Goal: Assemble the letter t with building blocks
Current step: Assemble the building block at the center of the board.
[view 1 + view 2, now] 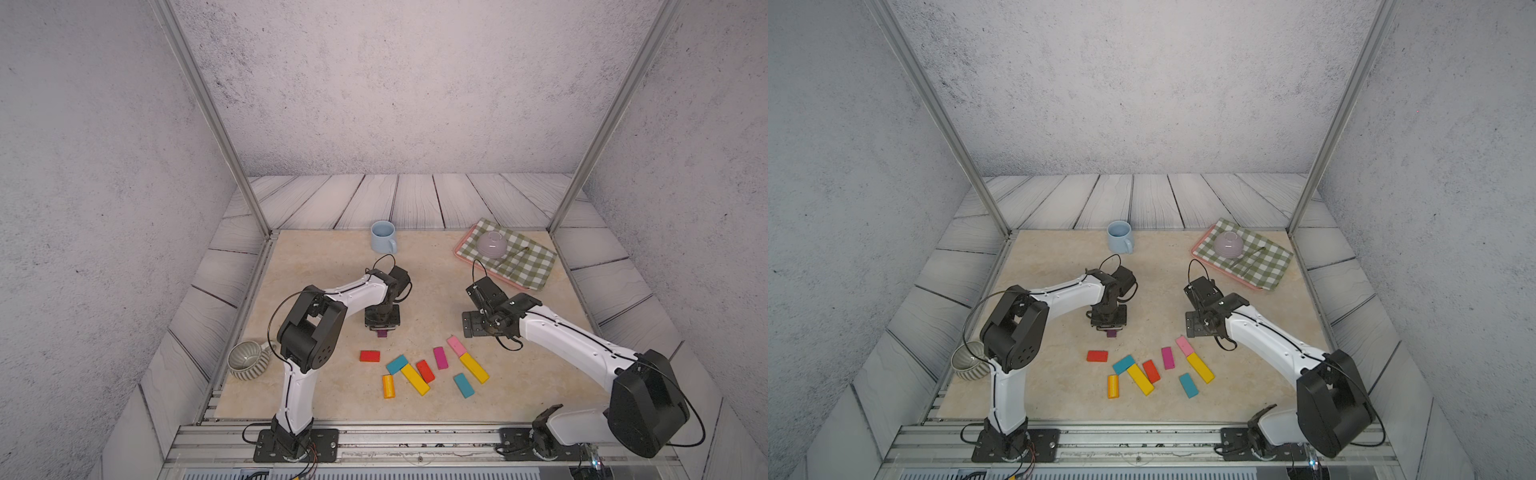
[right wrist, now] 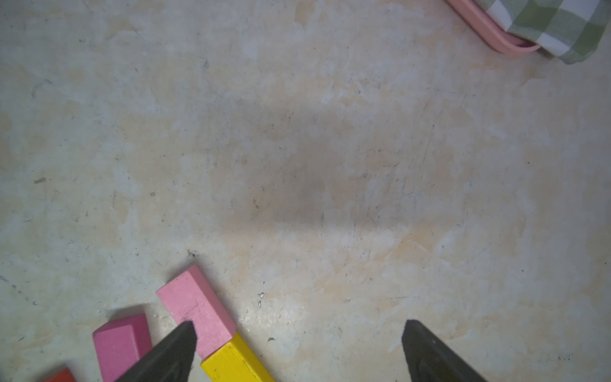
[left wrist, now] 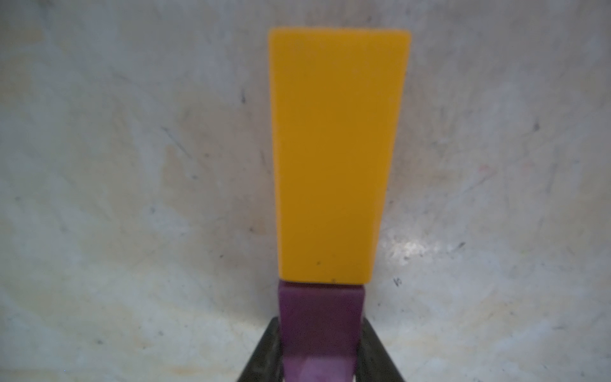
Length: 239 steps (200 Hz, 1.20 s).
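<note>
Grey walls [image 1: 395, 104] enclose a scuffed beige tabletop [image 1: 436, 270]; left hand [image 1: 381, 329] clamps a purple block [image 3: 320, 324], right hand [image 2: 299, 334] gapes empty.

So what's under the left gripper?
The left gripper is shut on a purple block, which seems to meet an orange block end to end. In both top views the gripper hides that orange block; only purple shows.
</note>
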Each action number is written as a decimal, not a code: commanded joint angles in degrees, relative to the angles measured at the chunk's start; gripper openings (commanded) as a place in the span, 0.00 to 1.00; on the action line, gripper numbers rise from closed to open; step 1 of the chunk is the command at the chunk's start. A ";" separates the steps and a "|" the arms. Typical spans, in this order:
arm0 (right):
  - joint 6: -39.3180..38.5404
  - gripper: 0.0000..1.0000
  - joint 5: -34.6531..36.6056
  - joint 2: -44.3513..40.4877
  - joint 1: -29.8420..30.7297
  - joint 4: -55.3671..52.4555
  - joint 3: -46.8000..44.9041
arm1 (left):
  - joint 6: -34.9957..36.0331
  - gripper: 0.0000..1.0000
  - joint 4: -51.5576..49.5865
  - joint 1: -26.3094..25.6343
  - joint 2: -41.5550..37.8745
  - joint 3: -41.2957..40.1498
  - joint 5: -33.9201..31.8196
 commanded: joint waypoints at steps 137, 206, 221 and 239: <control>-0.52 0.99 -0.43 0.04 0.00 -0.88 0.35 | 15.04 0.90 5.66 -0.60 -15.29 -6.91 -2.92; -0.97 0.99 -0.18 -0.93 -0.04 -0.64 0.01 | 31.55 0.73 5.74 -4.63 -26.88 -16.95 8.29; -1.06 0.99 0.03 -1.76 -0.02 -1.18 -0.12 | 32.84 0.70 4.80 -8.06 -27.90 -18.22 4.85; -0.97 0.99 -0.12 -3.03 -0.02 -1.21 -0.91 | 36.15 0.67 5.03 -10.16 -29.23 -20.43 2.78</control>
